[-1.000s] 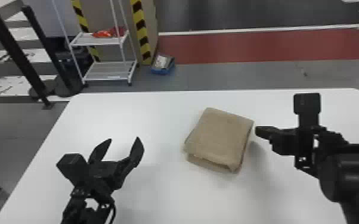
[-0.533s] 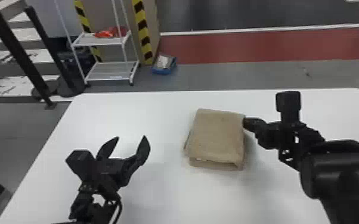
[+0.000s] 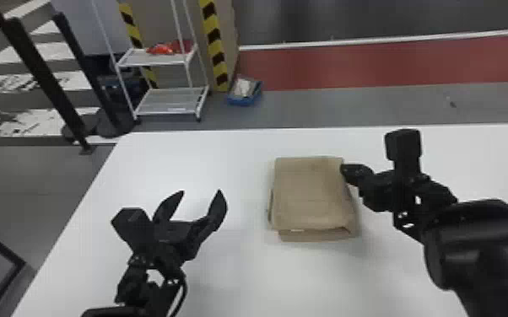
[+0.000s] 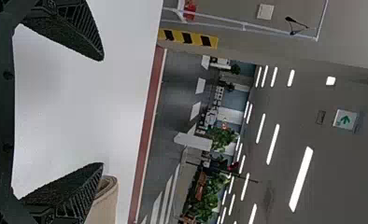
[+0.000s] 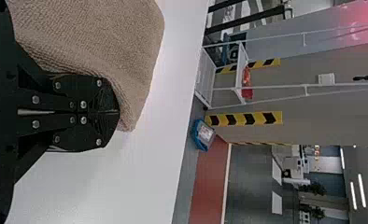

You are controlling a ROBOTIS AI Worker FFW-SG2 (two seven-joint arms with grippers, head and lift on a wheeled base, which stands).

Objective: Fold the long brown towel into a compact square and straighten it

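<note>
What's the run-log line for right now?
right gripper: shut, against right edge of folded brown towel | left gripper: open, left of towel | towel: on white table, lower layer jutting at near edge

you can make out no words or numbers; in your left wrist view, a pale sign [image 4: 337,124] with a green arrow [image 4: 345,120] sits well apart from the white rack [image 3: 168,101] and higher up; yellow-and-black warning stripes [image 3: 213,36] mark the panel [image 3: 228,25] behind that rack.
</note>
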